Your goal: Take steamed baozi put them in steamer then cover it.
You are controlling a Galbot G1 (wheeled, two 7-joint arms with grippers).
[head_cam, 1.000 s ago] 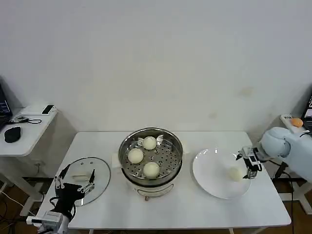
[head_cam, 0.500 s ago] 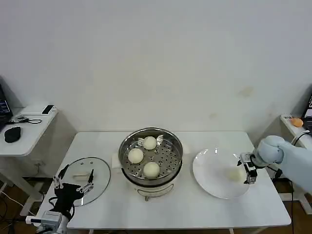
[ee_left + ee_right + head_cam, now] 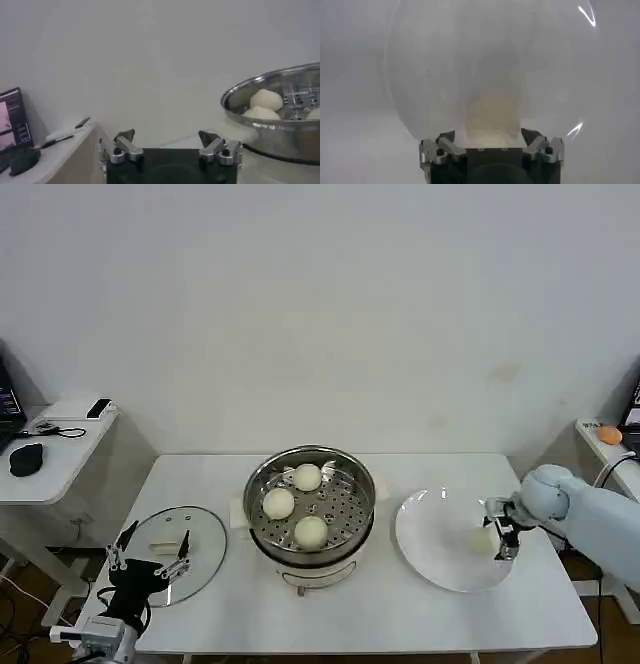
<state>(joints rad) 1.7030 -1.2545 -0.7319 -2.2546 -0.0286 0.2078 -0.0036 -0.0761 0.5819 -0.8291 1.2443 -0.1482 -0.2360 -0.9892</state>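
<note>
The round shiny steamer (image 3: 310, 509) holds three smooth baozi (image 3: 311, 531). Right of it, on the flat white plate (image 3: 430, 549), the right gripper (image 3: 497, 537) brackets the fourth baozi (image 3: 492, 120), jaws apart. Left of it, the left gripper (image 3: 150, 562) hangs open over the glass cover (image 3: 200, 544).

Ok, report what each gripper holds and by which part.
Nothing held yet. The right gripper is open around the last baozi on the plate, not closed. The left gripper is open, empty, near the cover.
</note>
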